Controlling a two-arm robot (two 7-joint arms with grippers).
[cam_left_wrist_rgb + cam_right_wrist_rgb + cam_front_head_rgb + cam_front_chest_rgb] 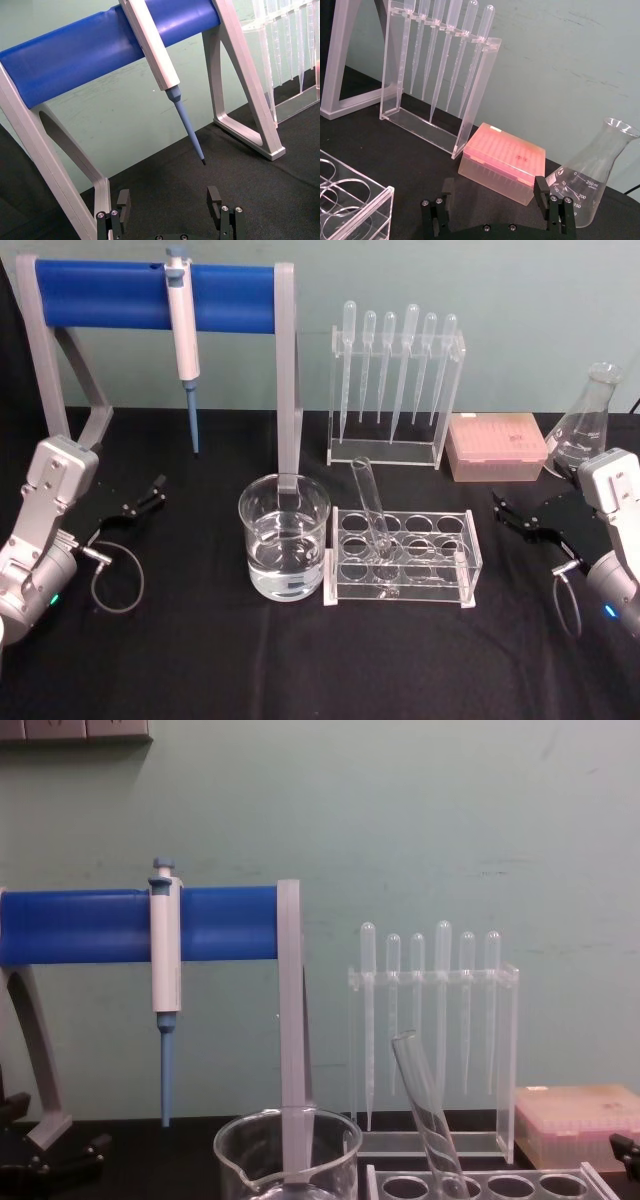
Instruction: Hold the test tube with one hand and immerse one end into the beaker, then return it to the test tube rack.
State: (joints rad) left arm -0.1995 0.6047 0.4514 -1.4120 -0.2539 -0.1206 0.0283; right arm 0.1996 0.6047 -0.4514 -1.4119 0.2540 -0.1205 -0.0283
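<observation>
The test tube (372,517) leans in a hole of the clear rack (470,558) at the table's middle; from the chest view the test tube (424,1105) tilts left above the rack. The beaker (284,537), partly filled with clear liquid, stands just left of the rack, and its rim and spout show low in the chest view as beaker (288,1148). My left gripper (148,496) rests open at the far left, well apart from both. My right gripper (507,514) is open at the far right. Each wrist view shows empty jaws: left gripper (169,201), right gripper (492,195).
A blue-barred stand (110,295) holds a pipettor (184,340) at the back left. A clear rack of plastic pipettes (396,370) stands behind the tube rack. A pink tip box (495,445) and an Erlenmeyer flask (584,422) sit at the back right.
</observation>
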